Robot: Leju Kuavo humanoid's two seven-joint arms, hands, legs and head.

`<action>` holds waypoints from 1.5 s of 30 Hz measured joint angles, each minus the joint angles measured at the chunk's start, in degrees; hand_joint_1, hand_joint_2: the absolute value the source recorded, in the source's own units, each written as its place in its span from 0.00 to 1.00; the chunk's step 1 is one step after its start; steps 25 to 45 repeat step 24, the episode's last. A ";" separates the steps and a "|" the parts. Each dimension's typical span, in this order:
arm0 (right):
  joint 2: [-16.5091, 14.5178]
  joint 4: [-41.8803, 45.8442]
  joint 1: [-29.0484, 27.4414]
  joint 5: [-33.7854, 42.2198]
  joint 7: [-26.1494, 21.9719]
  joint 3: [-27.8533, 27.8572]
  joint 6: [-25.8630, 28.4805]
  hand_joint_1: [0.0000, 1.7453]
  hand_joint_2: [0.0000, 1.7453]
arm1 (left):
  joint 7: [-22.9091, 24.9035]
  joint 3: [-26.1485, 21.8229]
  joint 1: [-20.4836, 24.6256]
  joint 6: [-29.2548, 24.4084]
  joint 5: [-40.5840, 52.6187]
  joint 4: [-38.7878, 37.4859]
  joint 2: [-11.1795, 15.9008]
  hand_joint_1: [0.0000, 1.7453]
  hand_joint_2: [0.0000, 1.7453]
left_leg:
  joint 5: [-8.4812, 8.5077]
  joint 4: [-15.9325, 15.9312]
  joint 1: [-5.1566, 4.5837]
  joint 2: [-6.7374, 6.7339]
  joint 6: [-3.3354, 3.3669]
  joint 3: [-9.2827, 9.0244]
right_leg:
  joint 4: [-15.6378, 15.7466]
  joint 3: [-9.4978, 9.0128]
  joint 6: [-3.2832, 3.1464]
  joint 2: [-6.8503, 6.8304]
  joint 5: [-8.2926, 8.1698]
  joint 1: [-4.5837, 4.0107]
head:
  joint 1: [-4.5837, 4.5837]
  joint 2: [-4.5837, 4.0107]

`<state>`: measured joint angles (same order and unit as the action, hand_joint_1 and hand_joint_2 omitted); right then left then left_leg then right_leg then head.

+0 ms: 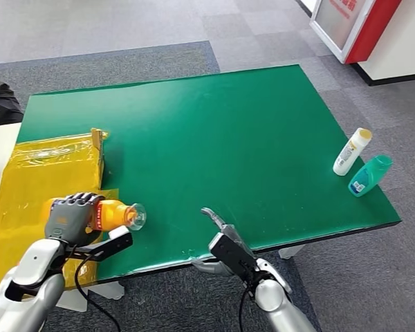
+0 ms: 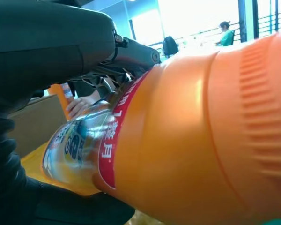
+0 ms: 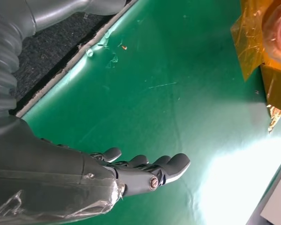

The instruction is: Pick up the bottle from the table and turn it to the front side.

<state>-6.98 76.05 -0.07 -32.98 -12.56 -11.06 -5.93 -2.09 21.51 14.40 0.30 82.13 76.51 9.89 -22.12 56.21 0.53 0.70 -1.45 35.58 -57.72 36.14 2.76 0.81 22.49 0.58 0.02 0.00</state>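
Left hand (image 1: 71,217) was wrapped around the orange bottle (image 1: 111,214), which lay on its side at about eight o'clock on the green table (image 1: 221,138), its clear end pointing toward three o'clock. Right hand (image 1: 227,243) held nothing, fingers out straight, near six o'clock. I think the picking up was done. Turning the bottle to its front still looked left to do.

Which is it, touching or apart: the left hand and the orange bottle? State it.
Touching. The head view shows the left hand wrapped around the orange bottle, lifting it.
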 joint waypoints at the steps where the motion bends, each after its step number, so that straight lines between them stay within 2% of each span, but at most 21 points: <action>1: -0.02 -0.01 0.01 -0.10 0.11 0.00 -0.10 0.00 1.00 | 0.19 0.06 0.11 -0.01 0.11 -0.63 -0.56 1.00 1.00 | 0.00 0.00 0.00 0.00 0.00 0.00 | 0.00 -0.01 0.00 0.00 0.00 0.00 | 0.00 0.00; 5: -0.22 -0.07 0.02 -0.46 0.30 0.00 -0.44 0.00 1.00 | 0.86 -0.02 0.72 0.10 0.59 -2.95 -2.35 0.99 1.00 | 0.00 0.00 0.00 0.00 0.00 -0.02 | -0.01 -0.02 0.00 0.00 0.00 0.00 | -0.01 0.00; 8: -0.37 -0.07 0.01 -0.73 0.49 0.00 -0.69 0.00 1.00 | 2.49 -0.44 1.05 1.09 1.21 -4.12 -3.58 0.94 1.00 | 0.00 0.00 0.00 0.00 0.00 -0.04 | -0.01 -0.04 0.00 0.00 0.00 -0.01 | 0.00 0.00; 10: -0.50 -0.07 -0.01 -1.02 0.85 0.01 -0.94 0.00 1.00 | 4.27 -1.15 1.25 2.36 2.26 -4.63 -4.63 0.86 1.00 | 0.00 0.00 0.00 0.00 0.00 -0.05 | -0.01 -0.06 0.00 0.00 0.00 -0.01 | 0.01 0.00; 13: -0.77 -0.07 -0.06 -1.42 1.27 0.02 -1.20 0.00 1.00 | 5.96 -2.81 1.48 3.98 3.83 -5.11 -6.31 0.36 1.00 | 0.00 0.00 0.00 0.00 0.00 -0.07 | -0.01 -0.08 0.00 0.01 0.00 -0.01 | 0.01 0.00; 14: -0.87 -0.07 -0.07 -1.57 1.37 0.02 -1.30 0.00 1.00 | 6.46 -3.38 1.50 4.45 4.35 -5.22 -6.85 0.23 1.00 | 0.00 0.00 0.00 0.00 0.00 -0.08 | 0.00 -0.09 0.00 0.01 0.00 -0.01 | 0.01 0.00; 18: -1.34 -0.05 -0.14 -2.30 1.72 0.03 -1.77 0.00 1.00 | 8.17 -6.32 1.17 6.20 6.77 -5.44 -9.23 0.01 1.00 | 0.00 0.00 0.00 0.00 0.01 -0.08 | 0.00 -0.08 0.01 0.00 0.00 -0.01 | 0.00 0.00; 24: -2.06 -0.04 -0.23 -3.40 2.25 0.07 -2.22 0.00 1.00 | 12.53 -10.29 0.69 7.36 7.73 -5.54 -12.03 0.00 1.00 | 0.01 0.00 0.00 0.00 0.02 -0.07 | -0.01 -0.07 0.01 0.00 0.00 -0.01 | 0.00 0.00; 45: -2.06 -0.04 -0.23 -3.40 2.25 0.07 -2.22 0.00 1.00 | 12.53 -10.29 0.69 7.36 7.73 -5.54 -12.03 0.00 1.00 | 0.01 0.00 0.00 0.00 0.02 -0.07 | -0.01 -0.07 0.01 0.00 0.00 -0.01 | 0.00 0.00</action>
